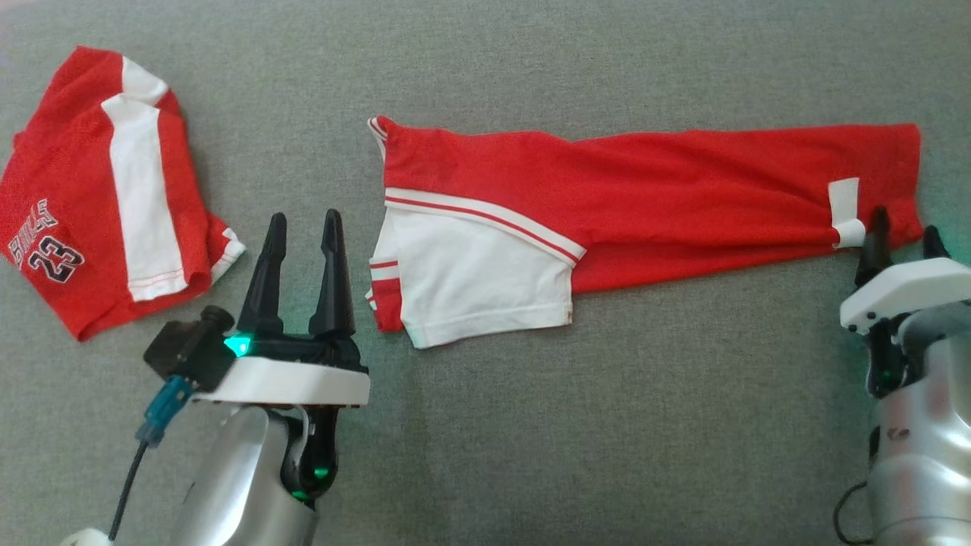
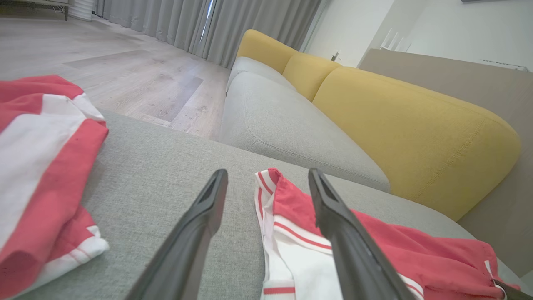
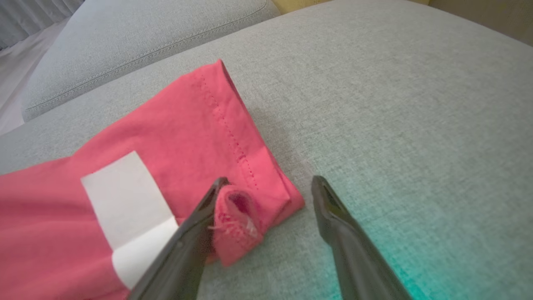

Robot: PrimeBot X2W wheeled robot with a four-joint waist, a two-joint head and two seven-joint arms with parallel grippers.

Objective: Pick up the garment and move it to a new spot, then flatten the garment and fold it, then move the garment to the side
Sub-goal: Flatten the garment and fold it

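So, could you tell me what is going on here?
The robot is working on a red and white garment, laid out as a long strip on the grey cushion. Its left gripper sits open by the left end, its right gripper open at the right corner. Neither holds it. Another jersey lies folded left.

Two red and white garments are lying on the grey cushion point(image 1: 531, 425): one long folded garment point(image 1: 683, 189) and one smaller garment point(image 1: 91, 197) bearing the number 23. White patches are showing on the long one. Two end effectors are standing near them, the left end effector point(image 1: 304, 214) and the right end effector point(image 1: 906, 220), each showing two dark fingers point(image 1: 269, 265), four in all. Three yellow back cushions point(image 2: 416, 137) are appearing in the left wrist view.
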